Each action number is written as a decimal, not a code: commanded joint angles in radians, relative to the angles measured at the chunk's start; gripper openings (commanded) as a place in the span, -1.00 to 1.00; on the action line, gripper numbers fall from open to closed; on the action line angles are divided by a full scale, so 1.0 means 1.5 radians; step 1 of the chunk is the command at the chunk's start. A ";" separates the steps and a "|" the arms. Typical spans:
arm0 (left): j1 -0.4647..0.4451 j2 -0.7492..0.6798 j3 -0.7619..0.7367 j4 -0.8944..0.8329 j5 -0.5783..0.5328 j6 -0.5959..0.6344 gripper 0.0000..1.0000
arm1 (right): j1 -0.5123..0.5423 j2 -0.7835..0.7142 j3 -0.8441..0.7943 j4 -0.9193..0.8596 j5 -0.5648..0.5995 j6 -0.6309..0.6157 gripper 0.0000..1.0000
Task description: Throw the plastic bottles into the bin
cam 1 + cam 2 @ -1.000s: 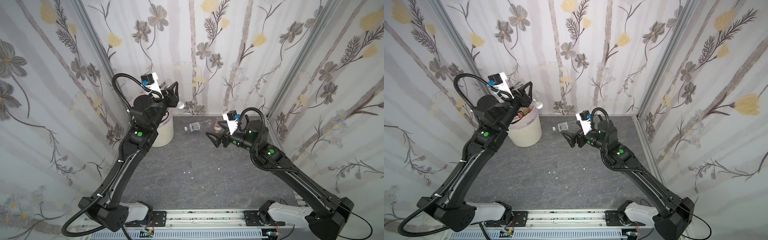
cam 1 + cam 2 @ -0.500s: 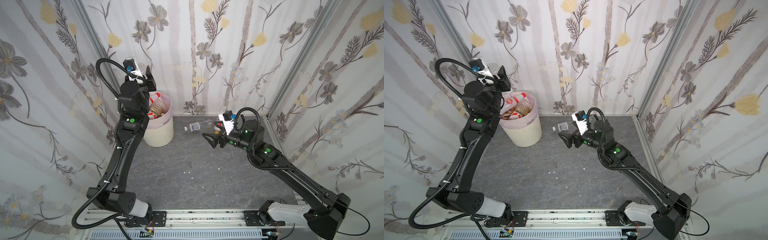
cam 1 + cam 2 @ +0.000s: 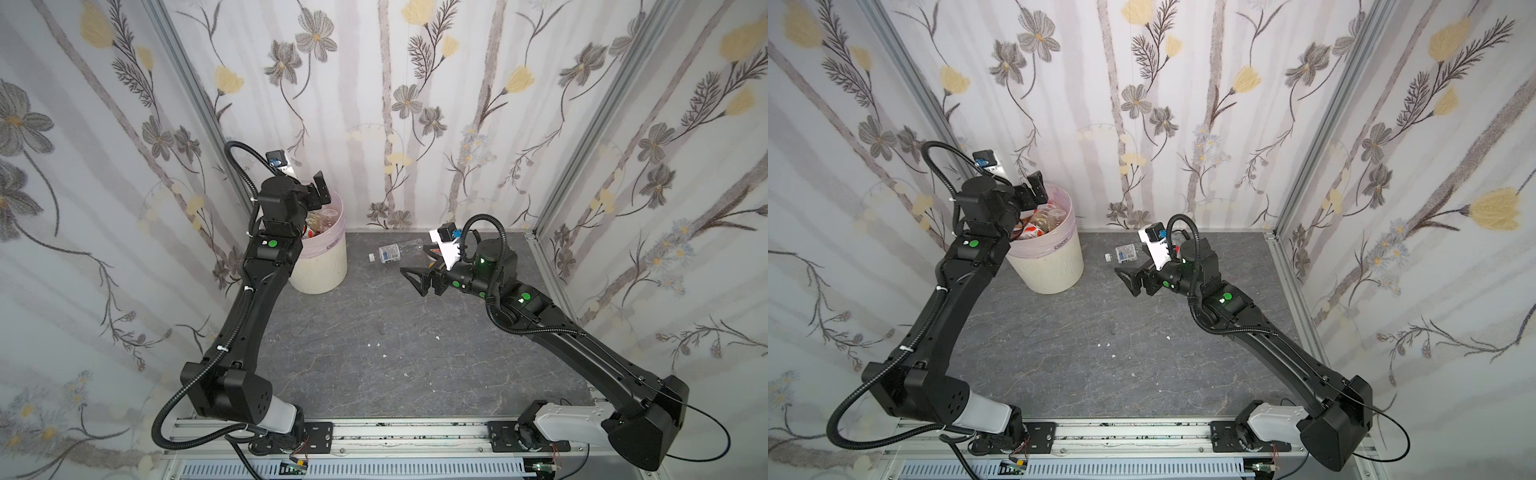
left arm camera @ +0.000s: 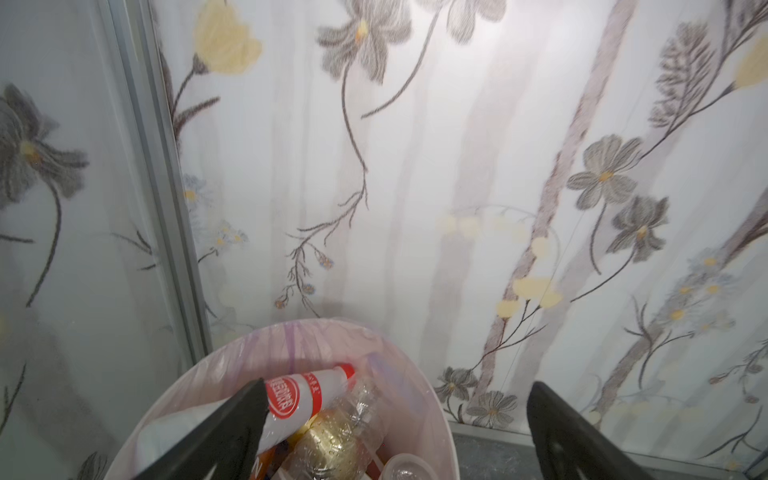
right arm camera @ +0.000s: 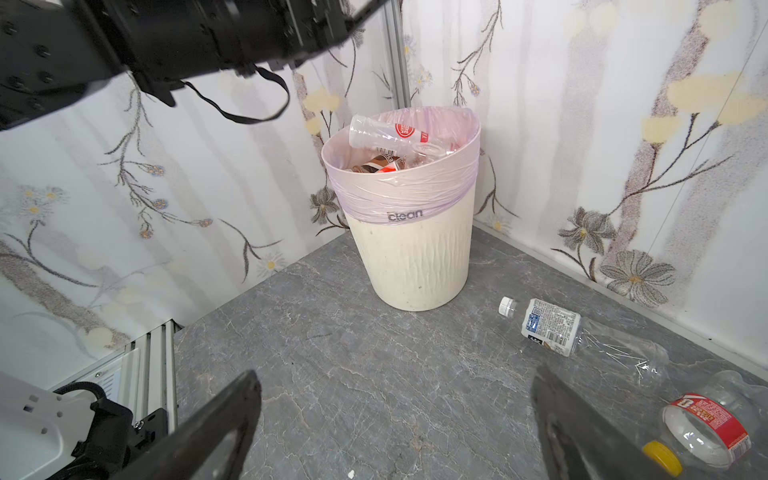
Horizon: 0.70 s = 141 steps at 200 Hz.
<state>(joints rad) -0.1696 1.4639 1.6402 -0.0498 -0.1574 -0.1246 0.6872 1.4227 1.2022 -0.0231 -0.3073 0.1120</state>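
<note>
The bin (image 3: 322,259) (image 3: 1054,266) stands in the back left corner, its pink liner folded over the rim (image 4: 432,411). Several plastic bottles fill it; a red-labelled one (image 4: 307,395) (image 5: 386,133) lies on top of the pile. My left gripper (image 3: 316,195) (image 3: 1034,193) (image 4: 399,388) hangs open just above the bin's mouth, holding nothing. On the floor lies a clear bottle with a blue-and-white label (image 3: 388,252) (image 3: 1127,252) (image 5: 548,326). Close by lies a red-labelled bottle with a yellow cap (image 5: 702,428). My right gripper (image 3: 415,280) (image 3: 1127,280) (image 5: 397,374) is open and empty over bare floor, a little short of both.
Flowered walls close in the grey stone floor (image 3: 374,353) on three sides, with metal corner posts. Small white scraps (image 3: 376,344) dot the middle of the floor. The arms' base rail (image 3: 374,432) runs along the front edge.
The left arm swung left with a clear bottle to above the bin, then opened; no bottle is between its fingers now. The right gripper drifted slightly left, still open.
</note>
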 commanded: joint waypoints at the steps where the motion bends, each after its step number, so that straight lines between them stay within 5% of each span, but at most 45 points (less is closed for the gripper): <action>1: 0.001 -0.021 0.005 0.010 -0.016 -0.014 1.00 | 0.001 0.008 -0.004 0.045 -0.009 0.007 0.99; 31: 0.000 -0.052 -0.018 0.010 0.005 -0.044 1.00 | 0.002 0.002 -0.012 0.038 0.010 0.009 0.99; 73: -0.018 -0.113 -0.069 0.013 0.085 -0.127 1.00 | -0.013 0.007 -0.012 0.017 0.146 0.012 0.99; 141: -0.117 -0.198 -0.282 0.062 0.158 -0.284 1.00 | -0.196 0.225 0.096 -0.092 0.183 0.121 0.99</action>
<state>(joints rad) -0.3050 1.1839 1.3102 -0.0139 0.0170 -0.4255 0.4477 1.6684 1.2957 -0.0837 -0.0681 0.2333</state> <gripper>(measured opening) 0.997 0.995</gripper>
